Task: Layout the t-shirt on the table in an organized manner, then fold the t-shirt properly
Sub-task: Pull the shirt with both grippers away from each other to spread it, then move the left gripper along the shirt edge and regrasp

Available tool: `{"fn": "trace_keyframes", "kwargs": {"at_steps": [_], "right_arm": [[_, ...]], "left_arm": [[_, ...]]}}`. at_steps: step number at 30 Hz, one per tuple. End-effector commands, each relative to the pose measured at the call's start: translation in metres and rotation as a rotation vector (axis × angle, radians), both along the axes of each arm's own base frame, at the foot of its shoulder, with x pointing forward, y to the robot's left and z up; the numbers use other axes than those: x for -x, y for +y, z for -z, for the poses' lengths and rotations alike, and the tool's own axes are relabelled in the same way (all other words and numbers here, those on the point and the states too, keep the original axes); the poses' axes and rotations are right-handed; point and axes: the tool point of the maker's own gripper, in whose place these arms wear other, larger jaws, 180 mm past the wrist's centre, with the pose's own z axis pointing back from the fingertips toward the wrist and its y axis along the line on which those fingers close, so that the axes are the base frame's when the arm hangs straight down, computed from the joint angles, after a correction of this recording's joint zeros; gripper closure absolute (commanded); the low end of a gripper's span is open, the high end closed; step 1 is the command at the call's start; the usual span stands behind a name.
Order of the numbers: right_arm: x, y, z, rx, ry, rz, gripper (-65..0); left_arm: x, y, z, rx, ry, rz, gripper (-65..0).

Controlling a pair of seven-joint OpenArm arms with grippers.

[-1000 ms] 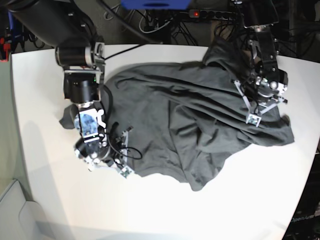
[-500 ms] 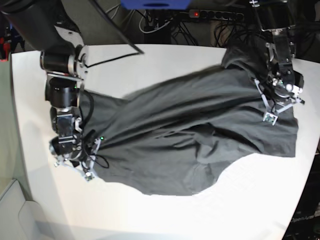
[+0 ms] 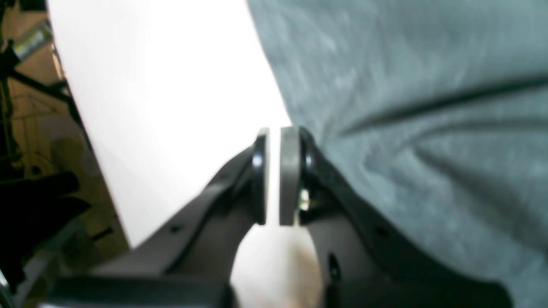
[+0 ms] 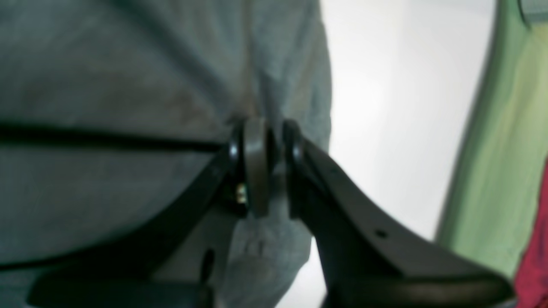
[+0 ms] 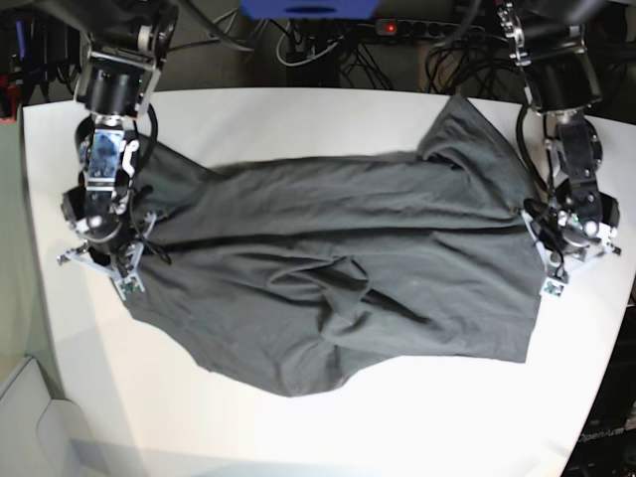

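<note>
1. Across the middle of the base frame we see the t-shirt (image 5: 338,268) spread wide and wrinkled on the table (image 5: 298,114), reaching from left edge to right edge of the frame's centre band.
2. At frame left, we note the right gripper (image 5: 127,273) on the shirt's left edge; its wrist view shows the jaws narrow, pinching a fold of cloth.
3. At frame right, the left gripper (image 5: 550,278) sits at the shirt's right edge. Its pads (image 3: 290,175) stand almost together; we see only white table in the slit, cloth just beside.
4. Creases bunch at lower centre.
</note>
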Motion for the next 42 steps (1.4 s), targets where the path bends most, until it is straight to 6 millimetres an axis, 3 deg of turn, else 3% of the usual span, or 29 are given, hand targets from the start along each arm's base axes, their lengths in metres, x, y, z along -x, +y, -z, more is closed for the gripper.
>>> {"fn": "trace_keyframes", "kwargs": {"at_steps": [1,5,8,11,14,18,22,27,32,37,42], "right_arm": [[0.014,0.009,0.004,0.001,0.055,-0.041,-6.5],[0.019,0.026,-0.024,0.033,0.007,-0.096,-6.5],[0.013,0.020,-0.057,0.081,-0.072,-0.085,-6.5],[0.006,0.016,-0.083,0.115,-0.130,-0.074,-6.5],[0.004,0.011,-0.100,0.142,-0.170,-0.067,-6.5],[0.005,0.011,-0.101,0.145,-0.171,-0.067,-6.5],[0.010,0.011,-0.094,0.136,-0.155,-0.063,-6.5],[0.012,0.019,-0.089,0.114,-0.147,-0.063,-6.5],[0.015,0.022,-0.085,0.105,-0.139,-0.063,-6.5],[0.017,0.022,-0.083,0.104,-0.133,-0.064,-6.5],[0.017,0.022,-0.083,0.104,-0.133,-0.064,-6.5]], "left_arm": [[-0.011,0.009,-0.020,-0.029,-0.051,-0.009,-4.2],[-0.015,0.004,-0.042,-0.057,-0.083,-0.008,-4.2],[-0.010,-0.009,-0.053,-0.062,-0.085,-0.018,-4.2],[0.005,-0.021,-0.050,-0.062,-0.066,-0.015,-4.2],[0.028,-0.042,-0.026,-0.067,0.009,0.046,-4.2],[0.062,-0.067,0.009,-0.059,0.123,0.130,-4.2],[0.088,-0.076,0.015,-0.065,0.153,0.165,-4.2],[0.103,-0.087,0.012,-0.054,0.146,0.180,-4.0],[0.103,-0.107,0.001,-0.023,0.106,0.205,-4.0],[0.114,-0.132,0.021,0.030,0.183,0.294,-3.9],[0.128,-0.133,0.051,0.067,0.277,0.298,-3.9]]}}
